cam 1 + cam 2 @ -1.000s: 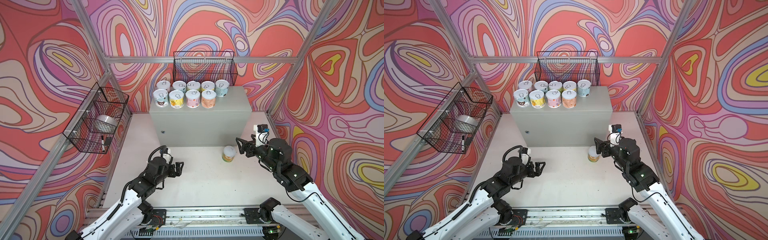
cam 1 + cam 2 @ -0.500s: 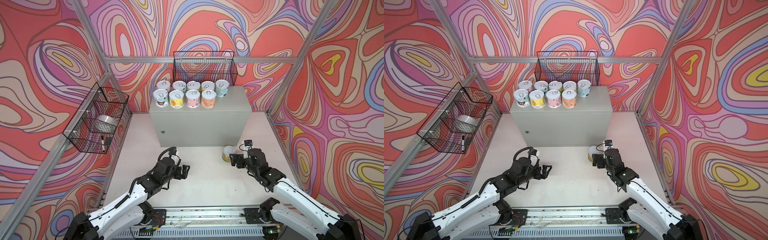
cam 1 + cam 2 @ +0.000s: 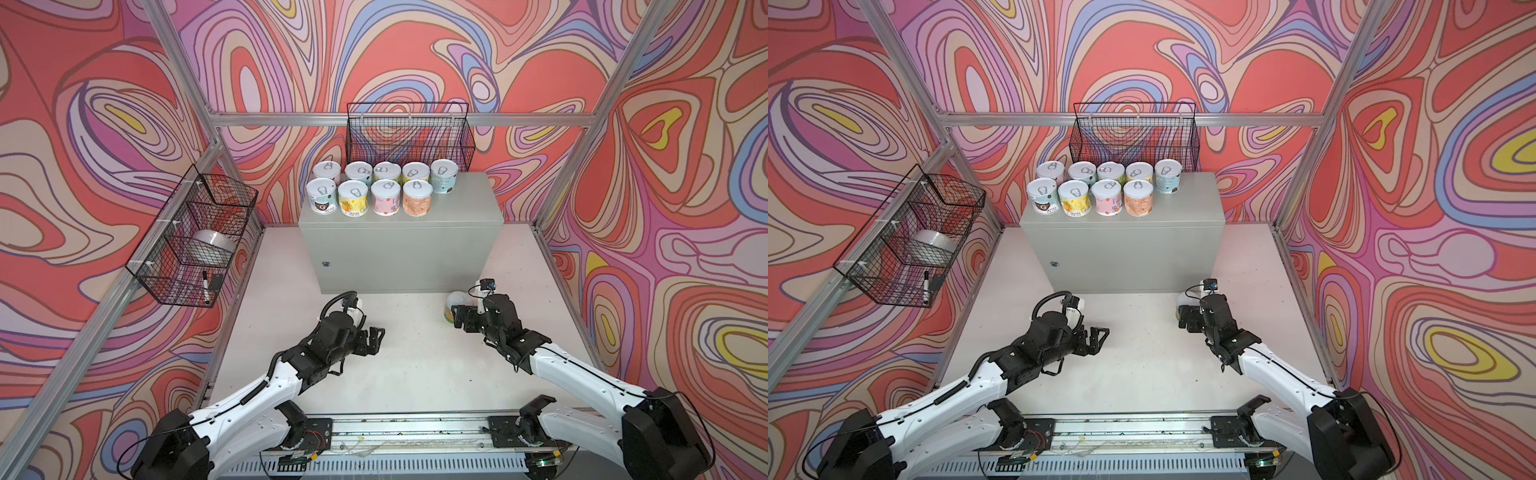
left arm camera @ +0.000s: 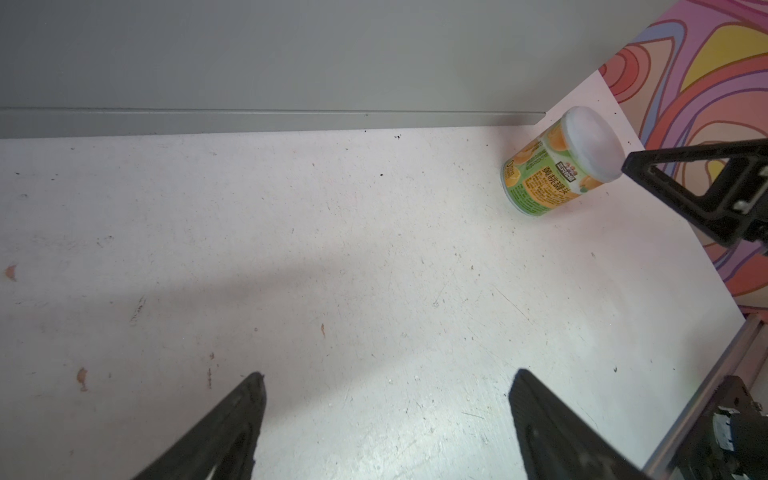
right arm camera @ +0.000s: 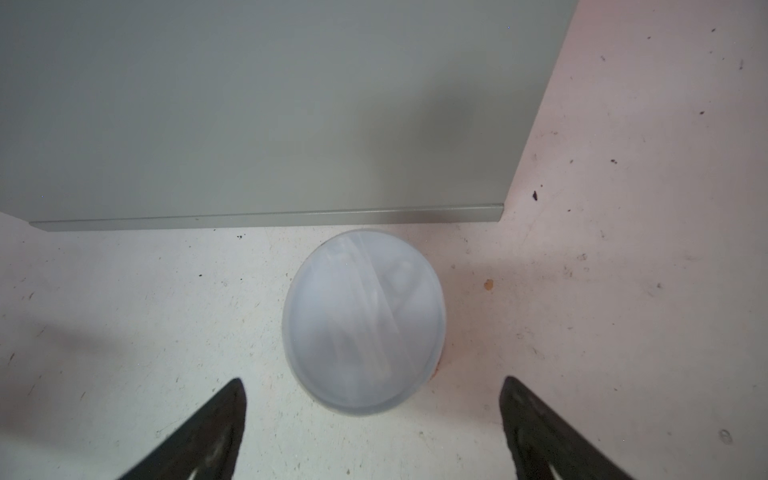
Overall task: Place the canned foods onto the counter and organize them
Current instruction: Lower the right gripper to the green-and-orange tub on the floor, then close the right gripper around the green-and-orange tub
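1. Labels: in the left wrist view the lone can (image 4: 557, 166) is seen to carry a green and orange label with pictures of cut yellow-orange fruit. Chinese characters are printed on its orange band, too small to be read with certainty. Its top is covered by a plain milky-white cap.
2. On the nine cans (image 3: 374, 191) upon the counter (image 3: 399, 249), labels in white-and-brown, yellow, pink, orange and pale blue are shown, but their writing cannot be read. Silver pull-tab lids are borne by all nine.
3. The lone can is stood upright on the white table (image 3: 415, 374), right of centre in both top views, just before the counter's lower right front corner.
4. The right pincer (image 3: 458, 318) is spread wide just beside that can, on its near side. In the right wrist view the cap is framed between the two black fingers (image 5: 208, 424), with a gap left on each side — nothing is gripped.
5. The left pincer (image 3: 376, 340) is likewise spread and empty, held over bare table at the centre of both top views, well apart from the can.
6. Counts: ten cans are seen — five in the back row, four in the front row, one on the table. Two black wire baskets are hung: one on the back wall (image 3: 409, 137), and one on the left wall (image 3: 187, 249), in which a silver tape roll (image 3: 214, 245) and a marker (image 3: 205, 286) are lodged.
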Tool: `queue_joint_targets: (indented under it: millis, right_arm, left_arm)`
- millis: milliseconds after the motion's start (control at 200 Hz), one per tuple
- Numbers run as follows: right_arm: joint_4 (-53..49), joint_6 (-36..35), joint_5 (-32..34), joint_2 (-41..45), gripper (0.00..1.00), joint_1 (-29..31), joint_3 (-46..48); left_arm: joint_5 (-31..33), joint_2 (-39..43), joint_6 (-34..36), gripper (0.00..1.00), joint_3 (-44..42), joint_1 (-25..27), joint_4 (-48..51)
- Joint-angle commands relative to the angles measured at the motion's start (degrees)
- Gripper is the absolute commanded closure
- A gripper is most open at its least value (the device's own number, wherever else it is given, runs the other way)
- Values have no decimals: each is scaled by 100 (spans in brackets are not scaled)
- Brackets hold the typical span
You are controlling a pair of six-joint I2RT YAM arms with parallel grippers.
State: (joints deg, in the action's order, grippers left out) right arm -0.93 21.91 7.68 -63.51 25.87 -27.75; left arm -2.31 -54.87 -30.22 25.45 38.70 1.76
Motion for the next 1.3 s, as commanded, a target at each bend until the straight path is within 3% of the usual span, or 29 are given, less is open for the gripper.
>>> queue_joint_targets:
  millis: [0,536,1162,1297]
  right_arm:
    - [411,114,-4,-295,2,33,26]
    - [1400,154,842,-2067,2,150,-417]
    - [2243,464,1101,-3111,7,360,-583]
    - [2300,669,1452,-3168,7,523,-433]
  left_arm:
    - [-93,-56,-46,8,171,33,-217]
    - [264,-25,-93,8,74,33,-227]
    - [291,30,-116,8,4,32,-137]
    - [386,141,-125,8,-48,33,-104]
